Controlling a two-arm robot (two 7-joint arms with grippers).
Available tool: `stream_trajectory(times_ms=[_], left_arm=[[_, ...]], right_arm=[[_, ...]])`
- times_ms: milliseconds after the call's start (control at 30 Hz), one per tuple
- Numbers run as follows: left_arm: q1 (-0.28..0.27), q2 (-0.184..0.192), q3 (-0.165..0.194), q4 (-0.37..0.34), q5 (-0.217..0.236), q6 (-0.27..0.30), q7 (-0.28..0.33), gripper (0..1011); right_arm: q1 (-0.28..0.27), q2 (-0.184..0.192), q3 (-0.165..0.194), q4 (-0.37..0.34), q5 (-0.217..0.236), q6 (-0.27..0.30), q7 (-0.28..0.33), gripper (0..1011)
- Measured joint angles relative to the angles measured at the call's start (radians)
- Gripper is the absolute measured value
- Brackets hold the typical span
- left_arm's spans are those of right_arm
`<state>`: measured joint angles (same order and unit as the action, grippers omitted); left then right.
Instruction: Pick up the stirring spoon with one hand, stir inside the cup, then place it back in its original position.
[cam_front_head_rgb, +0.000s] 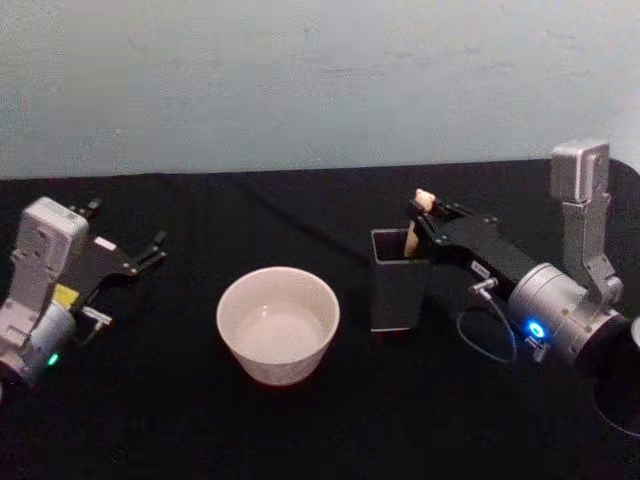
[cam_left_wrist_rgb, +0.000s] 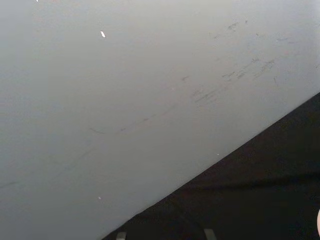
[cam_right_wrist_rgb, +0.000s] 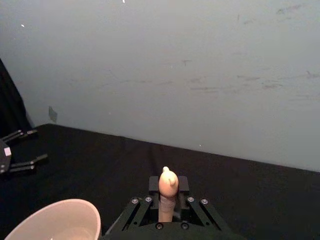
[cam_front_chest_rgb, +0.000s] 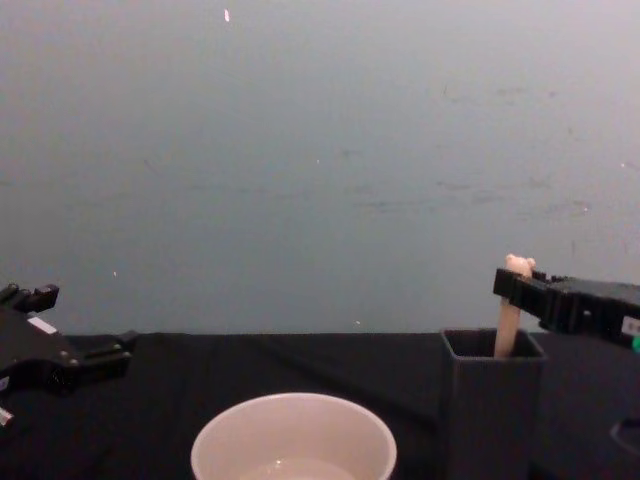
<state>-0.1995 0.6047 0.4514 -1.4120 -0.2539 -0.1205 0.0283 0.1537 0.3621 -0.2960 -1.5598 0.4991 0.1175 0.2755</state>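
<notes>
Two steps finished, by my read: pick-up and the stir are done, while the put-back is in hand.

Status:
- My right gripper (cam_front_head_rgb: 428, 212) sits at the top of the stirring spoon (cam_front_head_rgb: 423, 200), just under the bear head. Jaws are narrow, one finger on each side of the pale handle, and in the right wrist view they look pinched onto it. I judge that as still gripped and being set back down.
- The spoon stands nearly upright in the dark square holder (cam_front_head_rgb: 398, 295). Its handle top and bear head show above the rim, and the lower stem is hidden inside.
- My left gripper (cam_front_head_rgb: 126, 225) is parked near the table's (cam_front_head_rgb: 300, 210) left edge, jaws spread wide and holding nothing.

Containers:
- The cup (cam_front_head_rgb: 275, 365) sits mid-table toward the near edge, upright, with no spoon in it. The inside is pale; it may hold a shallow pool of liquid at the bottom, I cannot tell.
- The holder is just beside the cup on the side toward the right edge, apart from it and not touching. The spoon is all I see in it.

Left to do: finish lowering the spoon into the holder, then open my right gripper and draw back.
</notes>
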Motion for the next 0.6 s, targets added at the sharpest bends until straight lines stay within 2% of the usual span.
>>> stream_trajectory(times_ms=[600], left_arm=[[0.0, 0.0, 0.0, 0.0, 0.0, 0.0, 0.0, 1001]], right_arm=[[0.002, -0.001, -0.001, 0.005, -0.006, 0.001, 0.001, 214]])
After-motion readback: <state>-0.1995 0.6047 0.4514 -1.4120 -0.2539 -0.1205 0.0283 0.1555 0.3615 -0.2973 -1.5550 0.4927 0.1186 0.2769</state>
